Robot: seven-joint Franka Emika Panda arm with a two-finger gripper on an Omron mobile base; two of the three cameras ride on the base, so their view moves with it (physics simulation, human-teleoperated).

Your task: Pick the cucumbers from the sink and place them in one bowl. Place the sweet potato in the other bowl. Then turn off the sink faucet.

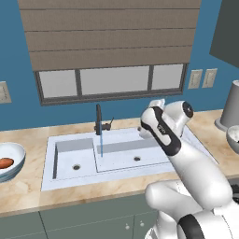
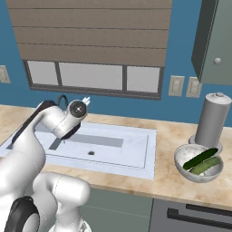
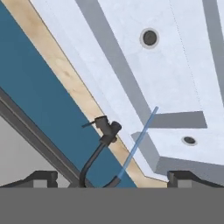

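Both cucumbers [image 2: 202,162] lay together in the grey bowl [image 2: 182,165] on the right of the worktop [image 2: 172,181], and the sweet potato [image 1: 5,163] sat in the wide bowl [image 1: 17,154] on the far left, so sorting looked done. The sink [image 1: 116,154] basins held nothing but drains. Water [image 1: 100,144] ran as a thin blue stream from the faucet [image 1: 98,120], so the tap was the remaining step, judging by that. The gripper [image 3: 111,177] was released, jaws spread wide, hovering above the far edge of the sink with the faucet lever [image 3: 105,124] just ahead of it. Tall grey canister [image 2: 211,118] stood behind the cucumber bowl, well apart from the arm's path. Nothing blocked the lever; the blind [image 1: 109,32] and window [image 1: 112,81] sat behind.
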